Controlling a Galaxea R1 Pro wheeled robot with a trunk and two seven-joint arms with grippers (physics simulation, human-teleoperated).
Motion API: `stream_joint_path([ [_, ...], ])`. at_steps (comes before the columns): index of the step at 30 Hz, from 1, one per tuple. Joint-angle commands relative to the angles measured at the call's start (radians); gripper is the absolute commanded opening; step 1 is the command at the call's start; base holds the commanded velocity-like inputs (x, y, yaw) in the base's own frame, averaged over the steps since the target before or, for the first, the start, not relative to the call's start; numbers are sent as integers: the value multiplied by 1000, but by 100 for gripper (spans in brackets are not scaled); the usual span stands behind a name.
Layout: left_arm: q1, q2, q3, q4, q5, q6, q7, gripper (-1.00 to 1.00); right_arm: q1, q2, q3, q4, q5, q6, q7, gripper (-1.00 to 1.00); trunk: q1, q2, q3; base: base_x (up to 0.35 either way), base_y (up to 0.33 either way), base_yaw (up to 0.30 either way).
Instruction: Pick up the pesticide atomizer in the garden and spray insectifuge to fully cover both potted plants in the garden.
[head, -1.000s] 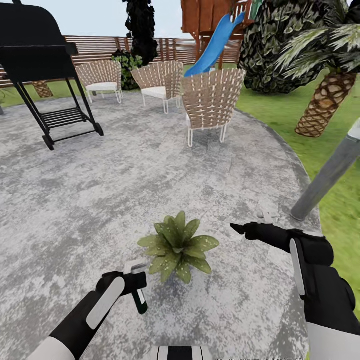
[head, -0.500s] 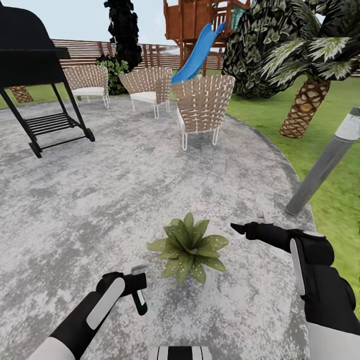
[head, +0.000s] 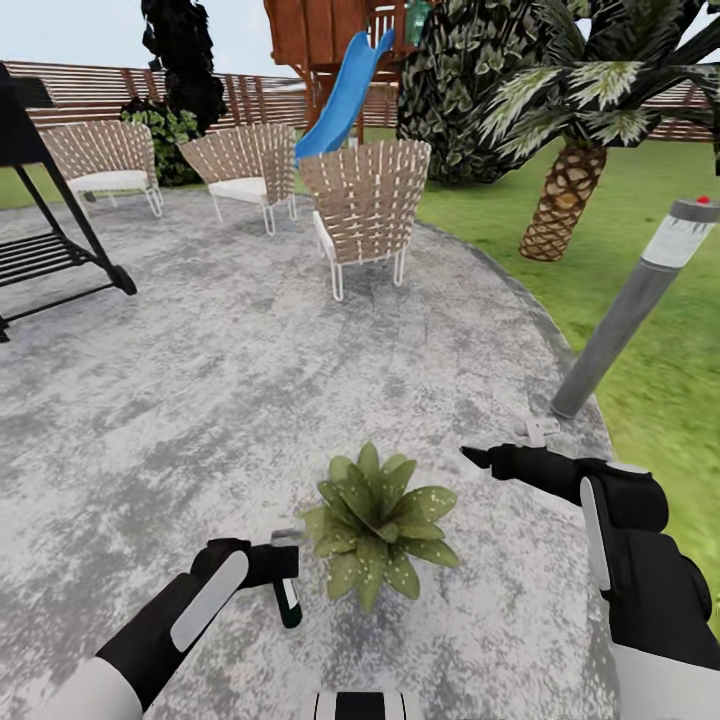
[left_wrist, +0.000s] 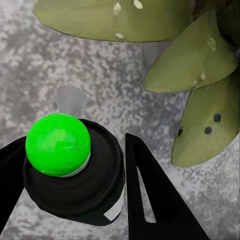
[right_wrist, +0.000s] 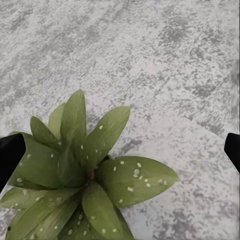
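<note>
The pesticide atomizer (head: 286, 597) sits in the lower left of the head view, its dark green body with a white band hanging downward from the left gripper (head: 272, 563), whose black fingers (head: 262, 566) are clamped around its upper part; the whitish trigger head pokes out toward the plant at the top. In the left wrist view the bottle's dark round end with a bright green dome (left_wrist: 58, 144) fills the lower left of the frame between the two black fingers (left_wrist: 150, 195), with broad leaves just beyond it. Just right of the bottle in the head view, low in the centre, is a potted plant (head: 378, 523), a low rosette of pointed green leaves on the mottled grey stone patio (head: 250, 380), dotted with white specks of insectifuge (right_wrist: 135, 172) that show clearly in the right wrist view. The right gripper (head: 480, 458) hangs right of the plant in the head view, pointing toward frame left; in its wrist view its fingers (right_wrist: 10, 150) sit at the far edges of the frame, spread wide and holding nothing. Farther out, a leaning grey post (head: 630, 305) with a red top stands at the patio's right edge, wicker chairs (head: 365, 205) and a blue slide (head: 345, 80) occupy the upper centre, and a palm (head: 565, 190) rises on the lawn at upper right
</note>
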Motion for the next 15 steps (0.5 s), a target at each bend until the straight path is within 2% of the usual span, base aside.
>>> stream_joint_path([
  [1, 0, 4, -1, -2, 13, -2, 10, -100, -1, 0, -1, -1, 11, 3, 10, 100, 0, 0, -1, 43, 54, -275],
  [4, 2, 7, 2, 0, 13, -4, 10, -100, -1, -1, -1, -1, 11, 3, 10, 100, 0, 0, -1, 24, 142, -183],
  [8, 2, 6, 2, 1, 13, -4, 6, -100, -2, -1, -1, -1, 11, 1, 10, 100, 0, 0, -1, 5, 276, -111],
  [15, 2, 5, 1, 1, 13, 3, -1, -100, -2, -1, -1, -1, 11, 2, 10, 100, 0, 0, -1, 3, 330, -261],
])
